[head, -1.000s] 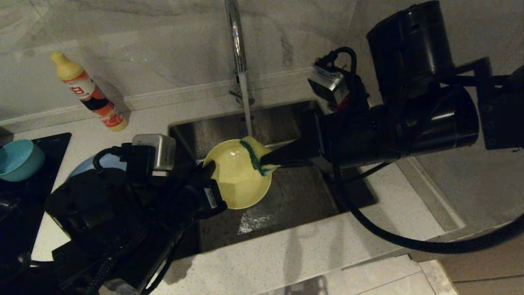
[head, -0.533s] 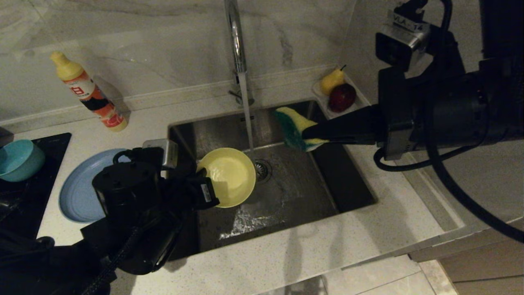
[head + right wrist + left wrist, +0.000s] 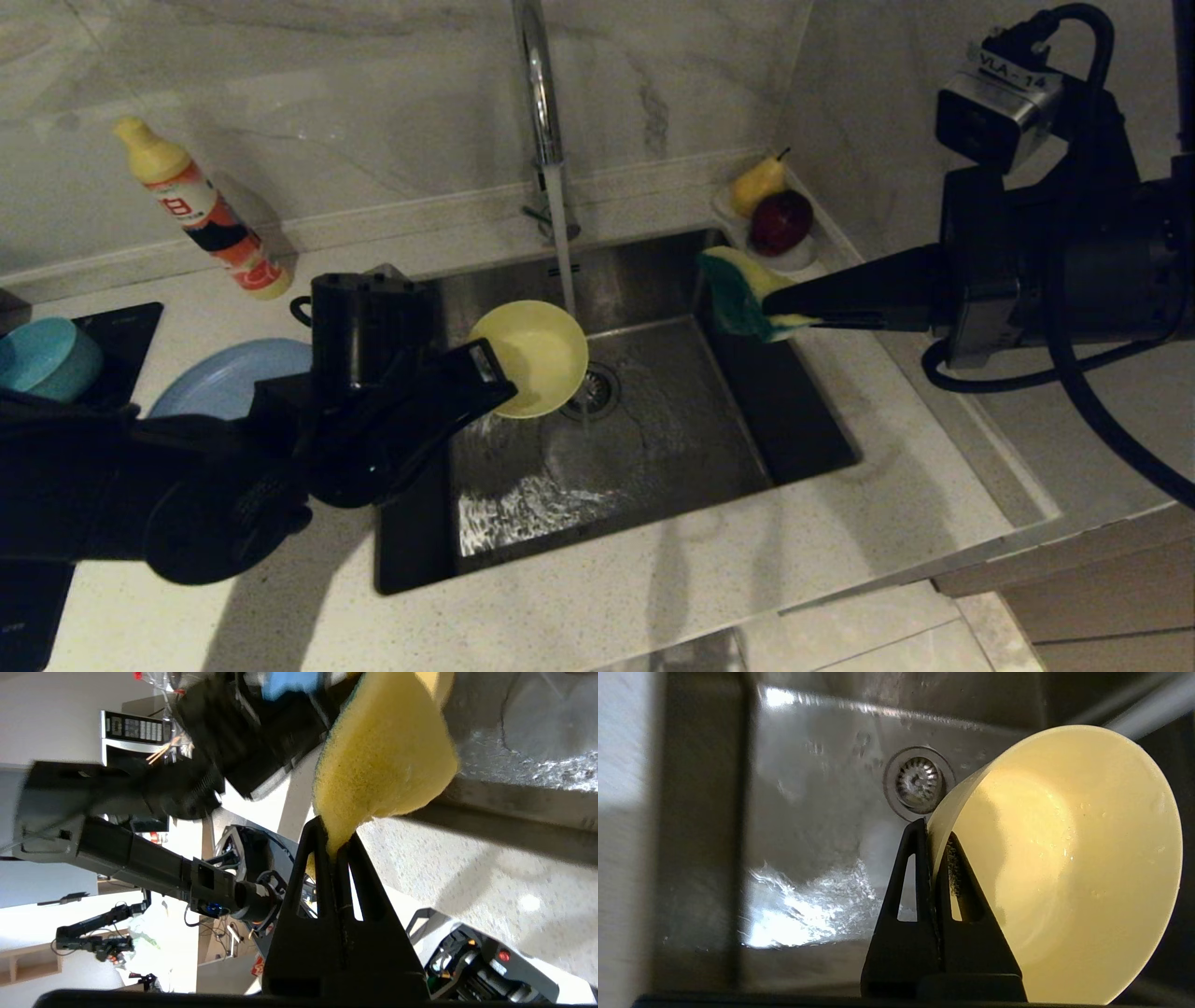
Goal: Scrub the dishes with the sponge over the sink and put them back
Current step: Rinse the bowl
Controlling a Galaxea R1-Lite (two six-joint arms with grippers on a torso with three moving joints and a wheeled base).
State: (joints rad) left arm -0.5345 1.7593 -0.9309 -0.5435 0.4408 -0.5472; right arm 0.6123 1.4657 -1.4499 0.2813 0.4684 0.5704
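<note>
My left gripper [image 3: 493,371] [image 3: 934,828] is shut on the rim of the pale yellow bowl [image 3: 532,357] [image 3: 1064,868]. It holds the bowl tilted on its side over the sink [image 3: 653,439], beside the running water and above the drain [image 3: 593,387] [image 3: 917,780]. My right gripper [image 3: 777,310] [image 3: 332,841] is shut on the yellow sponge [image 3: 738,294] [image 3: 383,760] with its green face, held above the sink's right edge, apart from the bowl. The light-blue plate [image 3: 219,383] lies on the counter left of the sink. The teal bowl [image 3: 42,364] sits at the far left.
The chrome tap [image 3: 540,103] runs a stream of water into the basin. A detergent bottle [image 3: 201,210] stands at the back left. A small dish with a pear [image 3: 756,185] and a red fruit [image 3: 780,222] sits in the back right corner. A dark hob [image 3: 56,448] lies at left.
The right gripper pulled the sponge out of the bowl and away to the right, over the sink's edge. The left arm swung and turned the bowl, moving it slightly back toward the water stream.
</note>
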